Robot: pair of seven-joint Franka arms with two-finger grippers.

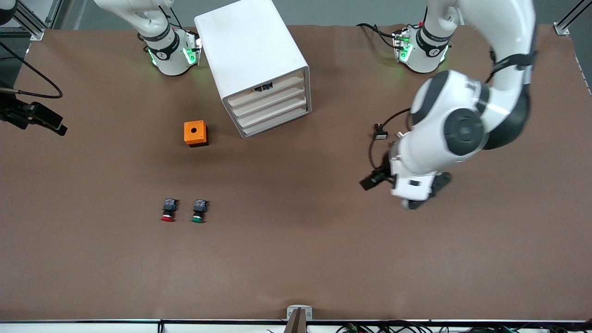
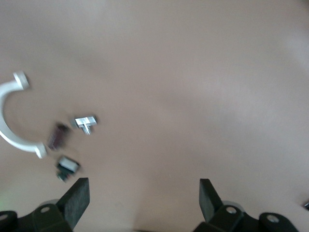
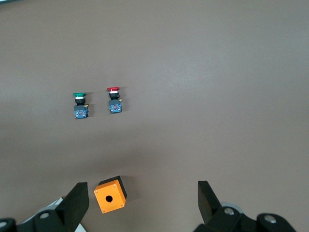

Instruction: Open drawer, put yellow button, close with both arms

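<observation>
The white cabinet [image 1: 252, 51] stands near the arms' bases, its four trays facing the front camera. Just above the front of the top drawer [image 1: 270, 91] a small dark and orange thing [image 1: 263, 87] shows in the gap; it looks like the yellow button lying in the drawer. My left gripper [image 1: 410, 202] hangs over bare table toward the left arm's end. In the left wrist view it [image 2: 143, 182] is open and empty. My right gripper [image 3: 142, 188] is open and empty, high over the table. It shows at the left edge of the front view.
The orange box with a round hole [image 1: 195, 132] sits beside the cabinet. A red-capped button [image 1: 169, 209] and a green-capped button [image 1: 199, 211] lie nearer the front camera. A small cable clip [image 1: 380, 134] lies by the left arm.
</observation>
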